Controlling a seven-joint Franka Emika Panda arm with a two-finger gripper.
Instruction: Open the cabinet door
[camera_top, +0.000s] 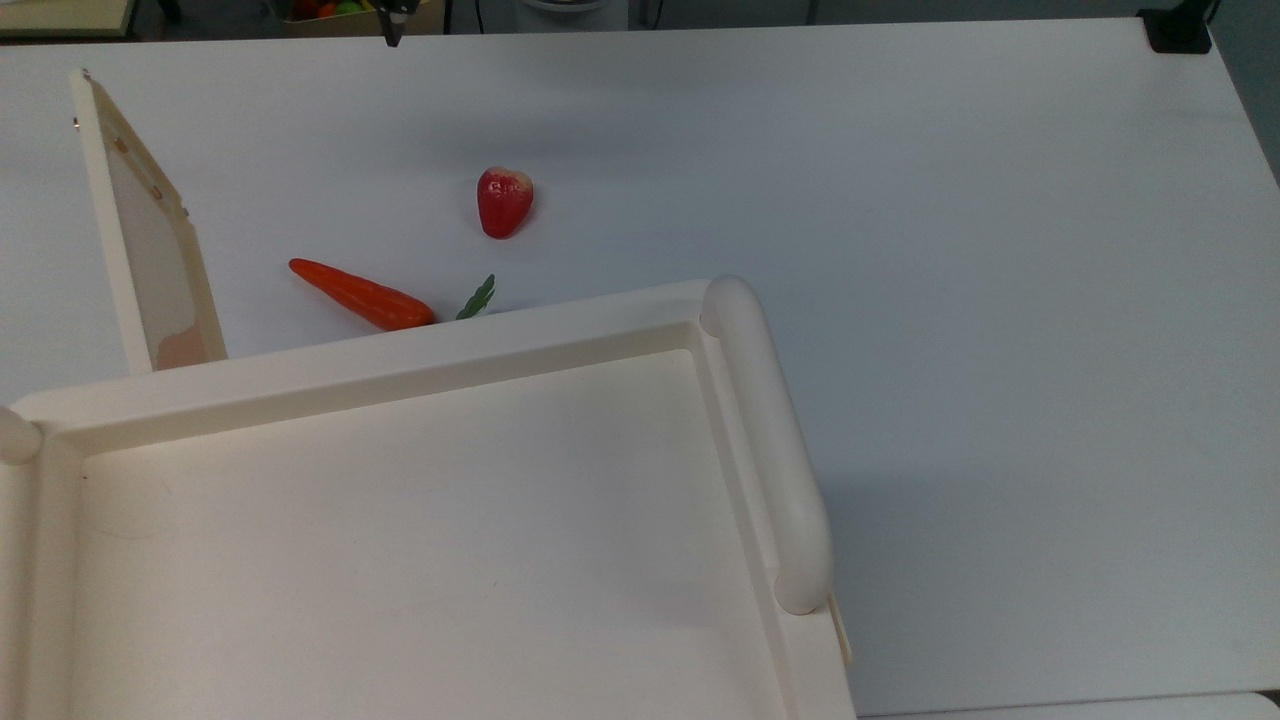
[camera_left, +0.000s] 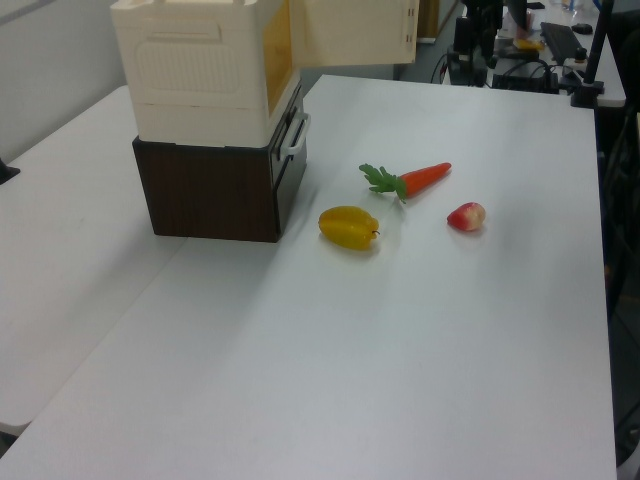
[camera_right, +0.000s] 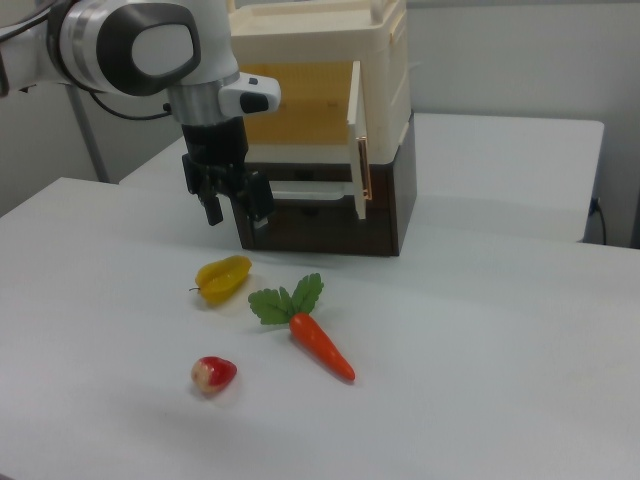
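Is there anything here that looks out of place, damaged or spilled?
Nothing stands out. The cabinet door stands swung open, intact on its hinges. The carrot, the yellow fruit and the red fruit lie apart on the table, with no spill.

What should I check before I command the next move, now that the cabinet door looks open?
1. Cabinet door open: ok, it stands well out from the cabinet front and the interior is exposed.
2. Gripper free: ok, open, holding nothing, apart from the door in the right view.
3. Carrot, yellow starfruit and red fruit out of the door's way: ok, all lie on the table in front.
4. Door at its hinge limit: cannot tell.
5. Retreat path upward: cannot tell.
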